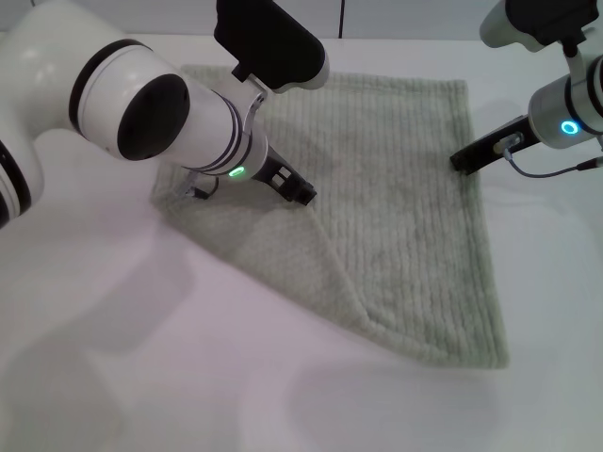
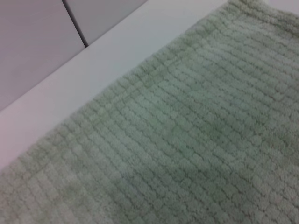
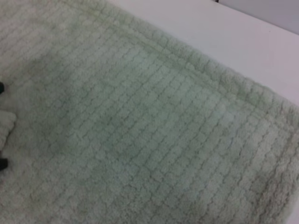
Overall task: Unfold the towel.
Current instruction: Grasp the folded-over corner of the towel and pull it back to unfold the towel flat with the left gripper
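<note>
The pale sage-green towel [image 1: 396, 207] lies on the white table, with its near-left corner folded over diagonally onto the middle. My left gripper [image 1: 300, 192] sits at the tip of that folded flap, open over the towel's corner. The flap's crease runs from there down to the towel's near edge. My right gripper [image 1: 461, 160] rests at the towel's right edge, near the far right corner. The left wrist view shows the towel [image 2: 187, 140] and its hemmed far edge. The right wrist view shows the towel [image 3: 149, 140] and a lump of it [image 3: 6, 123] between two dark fingertips.
The white table [image 1: 141, 358] spreads around the towel on all sides. A grey wall panel seam [image 2: 74, 23] runs behind the table's far edge. My left arm's big white elbow [image 1: 141, 108] hangs over the towel's far left part.
</note>
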Controlling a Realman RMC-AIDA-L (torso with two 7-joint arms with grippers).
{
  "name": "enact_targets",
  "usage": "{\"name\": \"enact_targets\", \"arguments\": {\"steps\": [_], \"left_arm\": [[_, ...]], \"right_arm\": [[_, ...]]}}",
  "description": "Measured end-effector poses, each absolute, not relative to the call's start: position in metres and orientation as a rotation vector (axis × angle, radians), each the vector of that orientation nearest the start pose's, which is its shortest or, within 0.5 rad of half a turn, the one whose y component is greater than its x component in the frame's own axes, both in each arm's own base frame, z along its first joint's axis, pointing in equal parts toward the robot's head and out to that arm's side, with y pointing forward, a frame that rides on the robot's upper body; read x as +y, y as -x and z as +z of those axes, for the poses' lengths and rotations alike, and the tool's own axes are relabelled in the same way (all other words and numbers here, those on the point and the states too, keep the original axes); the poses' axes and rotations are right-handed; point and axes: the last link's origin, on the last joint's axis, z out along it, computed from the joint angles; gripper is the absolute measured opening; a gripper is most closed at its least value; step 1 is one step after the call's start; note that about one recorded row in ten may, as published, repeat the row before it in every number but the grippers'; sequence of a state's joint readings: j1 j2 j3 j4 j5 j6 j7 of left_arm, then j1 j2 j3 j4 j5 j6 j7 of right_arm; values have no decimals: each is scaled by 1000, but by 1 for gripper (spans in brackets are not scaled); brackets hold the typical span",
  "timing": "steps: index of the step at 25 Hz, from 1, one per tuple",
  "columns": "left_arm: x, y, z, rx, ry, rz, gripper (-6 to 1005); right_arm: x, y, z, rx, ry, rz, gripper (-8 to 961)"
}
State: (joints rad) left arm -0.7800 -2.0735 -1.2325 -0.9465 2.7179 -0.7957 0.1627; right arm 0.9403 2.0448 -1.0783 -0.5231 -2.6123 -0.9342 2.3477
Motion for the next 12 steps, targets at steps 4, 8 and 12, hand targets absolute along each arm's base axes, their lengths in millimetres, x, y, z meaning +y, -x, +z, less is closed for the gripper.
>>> {"name": "enact_targets", "arguments": {"steps": [4, 8, 12], "left_arm": [[403, 163, -101, -629, 2373, 377, 666], [403, 163, -101, -629, 2373, 380, 664], [404, 162, -100, -630, 2372, 378, 663]], "right_arm": [[443, -223, -36, 986, 2399, -285, 0], [444, -223, -36, 986, 2399, -285, 0], [444, -223, -36, 985, 2399, -285, 0]]}}
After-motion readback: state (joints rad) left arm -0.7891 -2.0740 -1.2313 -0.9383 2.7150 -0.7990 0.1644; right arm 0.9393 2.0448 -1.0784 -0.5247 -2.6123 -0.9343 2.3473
